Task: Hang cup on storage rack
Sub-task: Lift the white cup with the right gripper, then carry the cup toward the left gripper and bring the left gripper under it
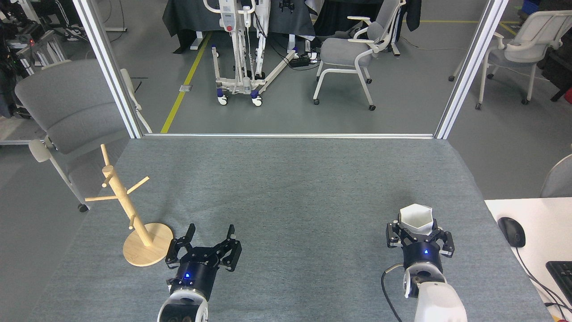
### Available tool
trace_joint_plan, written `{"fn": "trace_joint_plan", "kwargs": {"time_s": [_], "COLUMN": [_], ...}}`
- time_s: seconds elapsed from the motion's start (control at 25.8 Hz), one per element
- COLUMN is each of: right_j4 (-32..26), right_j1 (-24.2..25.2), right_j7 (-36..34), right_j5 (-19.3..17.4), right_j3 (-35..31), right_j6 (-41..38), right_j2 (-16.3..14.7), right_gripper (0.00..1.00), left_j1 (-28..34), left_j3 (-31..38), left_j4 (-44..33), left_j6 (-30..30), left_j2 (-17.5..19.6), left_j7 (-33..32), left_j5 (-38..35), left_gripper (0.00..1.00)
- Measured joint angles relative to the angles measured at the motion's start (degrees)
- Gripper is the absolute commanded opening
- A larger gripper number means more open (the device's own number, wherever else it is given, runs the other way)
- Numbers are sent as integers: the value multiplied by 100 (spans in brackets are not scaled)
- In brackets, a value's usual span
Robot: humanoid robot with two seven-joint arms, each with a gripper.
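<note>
The white hexagonal cup (415,216) stands mouth up at the right front of the grey table, its lower part between the fingers of my right gripper (419,230), which is shut on it. The cup's handle is hidden. The bamboo storage rack (121,200) stands at the left front on its round disc base (154,252), its pole leaning left with several bare pegs. My left gripper (210,230) hovers just right of that base, open, with nothing between its fingers.
A white side desk (540,232) with a black mouse (511,231) and a keyboard corner (562,275) adjoins the table's right edge. Metal frame posts (107,67) rise at the table's far corners. A grey chair (67,112) stands off the left edge behind the rack.
</note>
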Motion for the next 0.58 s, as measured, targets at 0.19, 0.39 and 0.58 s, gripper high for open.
{"fn": "trace_joint_plan", "kwargs": {"time_s": [0.19, 0.39, 0.58], "right_j4": [-87, -1105, -2742], "right_j1": [-1, 184, 863], "right_j7": [-8, -18, 32], "right_j5": [-13, -338, -723], "right_j3": [-96, -430, -544], "right_j6": [-189, -963, -993], "right_j2": [-75, -392, -292], "right_gripper": [10, 6, 6], "left_j1": [5, 13, 23], "left_j3": [0, 0, -10], "left_j4": [-23, -115, -348], "left_j6": [-3, -22, -41], "left_j2": [0, -9, -32], "left_j7": [0, 0, 8], "left_j5": [-1, -2, -1], "left_gripper": [99, 99, 99]}}
